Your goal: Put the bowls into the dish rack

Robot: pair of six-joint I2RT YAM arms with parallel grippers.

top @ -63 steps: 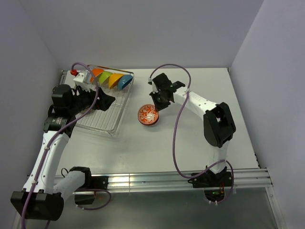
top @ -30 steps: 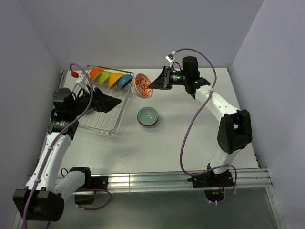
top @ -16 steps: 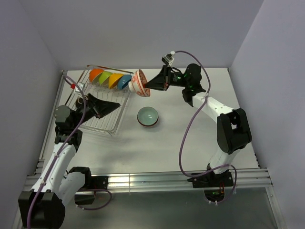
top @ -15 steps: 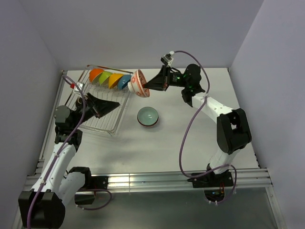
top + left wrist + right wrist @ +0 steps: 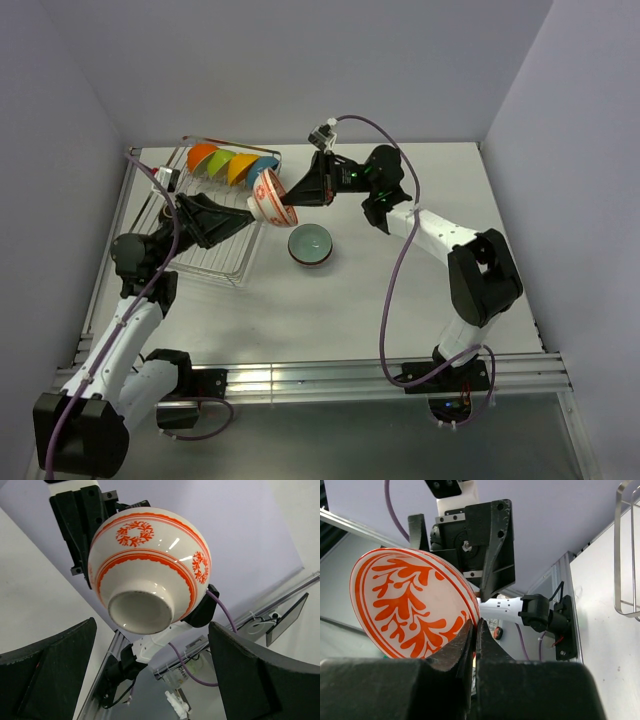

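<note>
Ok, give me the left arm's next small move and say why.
Probably close the left claw on the patterned bowl, easing forward first if needed. In the left wrist view its open fingers flank the bowl, foot toward the camera, while the right claw pinches the rim: it looks like a handover.

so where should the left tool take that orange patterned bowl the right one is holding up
Probably the foot ring, away from where the right tool pinches the rim. The patterned bowl hangs tilted, foot ring toward the open left tool, and its rounded wall would likely slip. Come from the dish rack side, one finger on each side of the foot ring.
</note>
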